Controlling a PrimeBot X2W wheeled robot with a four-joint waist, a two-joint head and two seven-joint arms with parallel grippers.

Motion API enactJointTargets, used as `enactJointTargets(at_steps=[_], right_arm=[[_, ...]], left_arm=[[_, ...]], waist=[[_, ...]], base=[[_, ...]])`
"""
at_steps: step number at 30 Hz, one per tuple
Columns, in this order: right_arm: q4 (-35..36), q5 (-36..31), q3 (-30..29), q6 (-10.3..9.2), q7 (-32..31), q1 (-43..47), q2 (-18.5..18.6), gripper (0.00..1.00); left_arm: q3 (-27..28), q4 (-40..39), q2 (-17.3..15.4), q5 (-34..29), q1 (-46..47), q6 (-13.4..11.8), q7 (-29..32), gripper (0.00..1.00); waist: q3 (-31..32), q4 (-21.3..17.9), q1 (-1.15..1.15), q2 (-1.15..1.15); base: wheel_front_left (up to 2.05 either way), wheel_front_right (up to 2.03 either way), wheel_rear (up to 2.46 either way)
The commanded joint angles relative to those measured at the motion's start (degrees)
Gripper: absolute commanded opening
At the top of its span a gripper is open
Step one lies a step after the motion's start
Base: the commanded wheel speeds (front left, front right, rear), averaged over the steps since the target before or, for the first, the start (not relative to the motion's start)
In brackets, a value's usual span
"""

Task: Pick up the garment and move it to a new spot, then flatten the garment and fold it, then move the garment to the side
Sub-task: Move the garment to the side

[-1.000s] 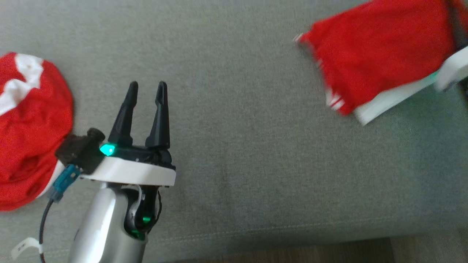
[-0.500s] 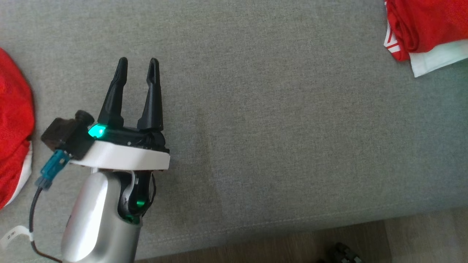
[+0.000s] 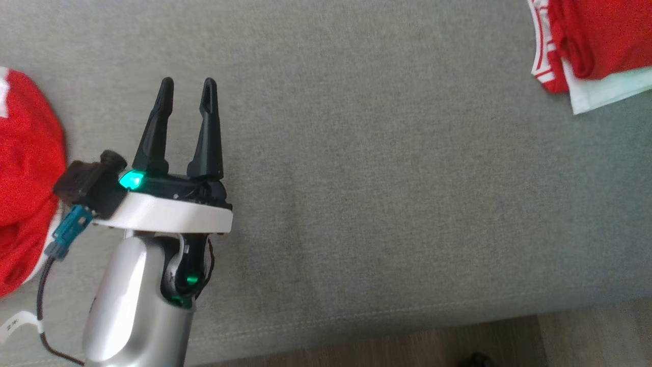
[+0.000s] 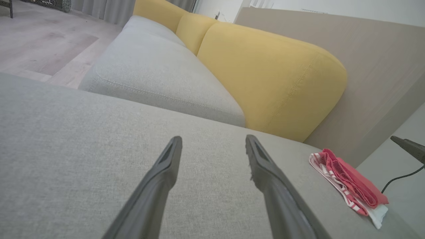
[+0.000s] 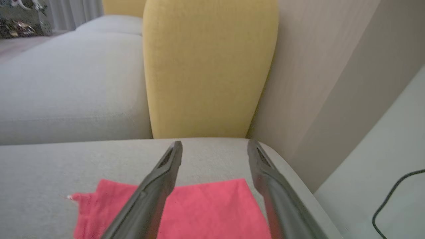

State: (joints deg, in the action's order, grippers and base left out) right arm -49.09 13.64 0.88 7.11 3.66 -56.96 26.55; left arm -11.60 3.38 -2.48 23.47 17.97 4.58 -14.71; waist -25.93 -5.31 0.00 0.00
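**Folded Garment at Sofa's Far Right**

Nearest, at lower left: left gripper (image 3: 186,86), fingers spread and empty, poised over the grey seat cushion (image 3: 382,178). Just to its left, a crumpled red cloth (image 3: 25,168) at the frame's edge. Farther off, at the cushion's far right: the garment (image 3: 596,41), red and white, folded. Above it, right gripper (image 5: 215,143), fingers spread apart, nothing between them. Beyond, a yellow back cushion (image 5: 209,66).

You have the left end effector (image 3: 187,84) at the lower left, its two dark fingers standing apart over the grey cushion (image 3: 382,178), with the folded red and white garment (image 3: 596,41) well apart in the top right corner and another red cloth (image 3: 25,168) at the left edge.
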Motion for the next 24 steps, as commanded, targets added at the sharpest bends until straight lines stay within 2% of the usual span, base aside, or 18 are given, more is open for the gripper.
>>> enactJointTargets(at_steps=[1,7,14,24], right_arm=[[2.5,0.31,0.71,0.37,0.7,0.32,-0.23,1.0],[9.23,3.43,2.48,0.37,3.1,6.2,-4.75,1.0],[20.96,6.29,5.28,0.37,5.52,19.28,-10.11,1.0],[33.16,1.57,2.56,0.37,8.91,36.37,-18.51,1.0]], left_arm=[[2.04,-1.82,-0.4,0.51,0.07,0.05,-0.29,1.0],[2.14,-2.1,-0.4,2.26,-1.99,-0.84,-0.29,1.0],[2.2,-1.91,-0.4,3.16,-5.48,-1.79,-0.29,1.0],[2.13,-0.65,-0.4,3.17,-11.44,-2.77,-0.29,1.0]], waist=[[2.26,0.78,0.0,0.0],[9.25,2.87,0.0,0.0],[15.91,5.23,0.0,0.0],[20.03,6.42,0.0,0.0]], base=[[0.0,0.0,0.0],[0.0,0.0,0.0],[0.0,0.0,0.0],[0.0,0.0,0.0]])
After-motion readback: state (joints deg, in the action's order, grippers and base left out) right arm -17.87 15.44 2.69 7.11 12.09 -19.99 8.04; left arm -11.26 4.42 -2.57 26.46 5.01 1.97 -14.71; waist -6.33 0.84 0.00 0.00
